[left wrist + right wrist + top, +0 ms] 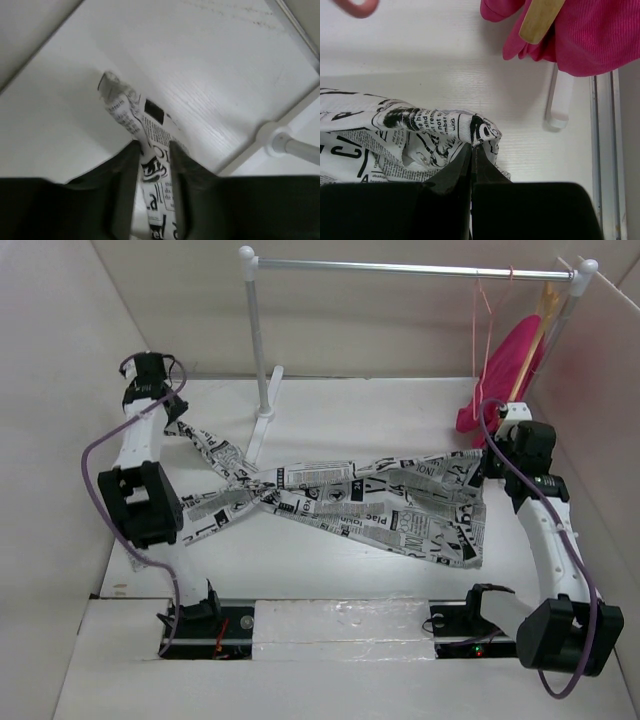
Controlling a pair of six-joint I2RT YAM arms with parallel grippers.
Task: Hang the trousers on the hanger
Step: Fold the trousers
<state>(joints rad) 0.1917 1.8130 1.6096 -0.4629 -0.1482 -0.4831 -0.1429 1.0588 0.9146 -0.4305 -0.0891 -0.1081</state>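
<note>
trousers stretched left-right across tabletop | left claw open near leg end, right claw pinching right edge | hanger on far-right rail | risk: thin pinch slipping when lifted; cloth snagging rack post

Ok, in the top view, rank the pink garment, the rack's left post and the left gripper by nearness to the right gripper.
1. Pink garment, just behind the right gripper.
2. Rack's left post, centre-back.
3. Left gripper, far left.
</note>
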